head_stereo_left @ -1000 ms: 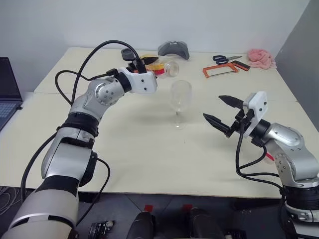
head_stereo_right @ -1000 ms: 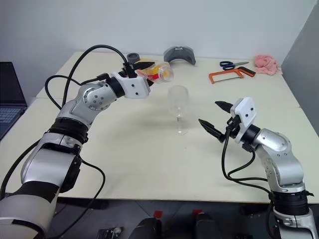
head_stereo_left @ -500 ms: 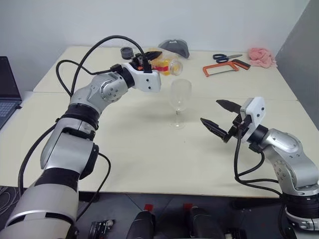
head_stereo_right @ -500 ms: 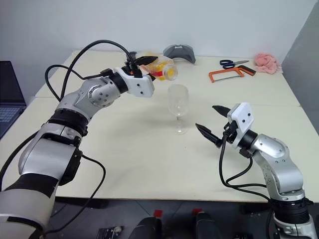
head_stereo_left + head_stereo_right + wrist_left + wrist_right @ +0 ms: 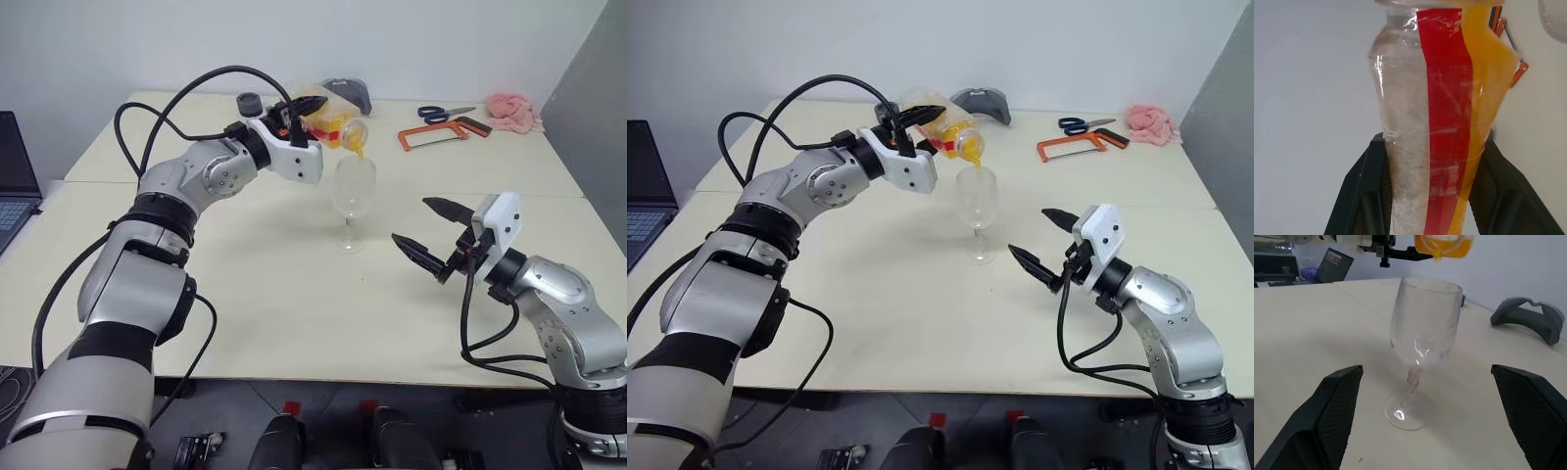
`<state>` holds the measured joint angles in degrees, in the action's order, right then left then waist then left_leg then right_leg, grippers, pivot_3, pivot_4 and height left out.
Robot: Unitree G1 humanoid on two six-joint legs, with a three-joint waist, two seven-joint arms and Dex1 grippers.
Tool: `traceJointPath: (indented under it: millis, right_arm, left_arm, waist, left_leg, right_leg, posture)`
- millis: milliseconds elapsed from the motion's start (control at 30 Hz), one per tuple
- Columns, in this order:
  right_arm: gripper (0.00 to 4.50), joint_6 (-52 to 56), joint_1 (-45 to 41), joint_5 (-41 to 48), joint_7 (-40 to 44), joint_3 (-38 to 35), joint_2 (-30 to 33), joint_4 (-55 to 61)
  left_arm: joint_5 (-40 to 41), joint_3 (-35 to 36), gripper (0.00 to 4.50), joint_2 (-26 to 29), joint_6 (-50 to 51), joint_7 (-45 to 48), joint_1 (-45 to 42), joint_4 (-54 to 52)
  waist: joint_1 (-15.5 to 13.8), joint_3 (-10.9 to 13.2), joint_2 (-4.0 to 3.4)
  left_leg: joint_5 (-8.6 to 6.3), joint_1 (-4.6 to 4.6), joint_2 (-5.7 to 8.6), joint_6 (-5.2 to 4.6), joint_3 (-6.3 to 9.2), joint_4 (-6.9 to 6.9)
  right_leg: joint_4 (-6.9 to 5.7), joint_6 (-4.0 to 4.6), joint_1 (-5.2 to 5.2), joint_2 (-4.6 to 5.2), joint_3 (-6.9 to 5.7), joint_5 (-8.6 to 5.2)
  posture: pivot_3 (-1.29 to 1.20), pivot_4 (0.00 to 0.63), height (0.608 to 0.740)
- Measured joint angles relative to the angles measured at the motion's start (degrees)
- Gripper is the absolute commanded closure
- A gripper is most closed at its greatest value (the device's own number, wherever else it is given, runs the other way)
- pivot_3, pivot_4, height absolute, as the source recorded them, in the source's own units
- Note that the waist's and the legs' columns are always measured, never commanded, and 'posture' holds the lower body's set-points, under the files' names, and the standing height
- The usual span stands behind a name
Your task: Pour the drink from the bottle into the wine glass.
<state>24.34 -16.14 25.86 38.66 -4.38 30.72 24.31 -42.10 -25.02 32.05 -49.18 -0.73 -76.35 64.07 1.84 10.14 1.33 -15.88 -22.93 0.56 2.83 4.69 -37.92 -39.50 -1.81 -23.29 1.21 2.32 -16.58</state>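
Hovering above the table (image 5: 294, 323) on its near right side, the right gripper (image 5: 428, 231) points level toward the wine glass (image 5: 352, 201), with its two fingers spread wide apart and nothing between them. The wine glass stands upright at mid-table, well clear of those fingers. Farther back, the left arm reaches forward and inward, elbow bent, with its wrist raised over the glass. The left gripper (image 5: 912, 120) is clamped on the body of the bottle (image 5: 942, 117), one finger (image 5: 1359, 196) on each side. The bottle is tipped mouth-down, its opening just above the glass rim. The drink (image 5: 1488, 93) is pooled toward the mouth and spilling from it toward the bowl.
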Motion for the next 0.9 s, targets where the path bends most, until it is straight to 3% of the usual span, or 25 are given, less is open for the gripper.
traceJointPath:
  millis: [900]
  right_arm:
    - [0.00, 1.19, -2.53, 3.65, 2.25, 0.09, 1.81, -0.25]
  left_arm:
    - [-4.31, -4.06, 2.83, 0.60, 1.10, -5.74, -2.77, 3.28]
  waist:
    - [-0.01, 0.00, 0.00]
  left_leg:
    - [0.02, 0.01, 0.01, 0.03, -0.01, -0.07]
  right_leg:
    - [-0.11, 0.00, -0.01, 0.01, 0.01, 0.00]
  posture:
    - [0.00, 0.150, 0.740]
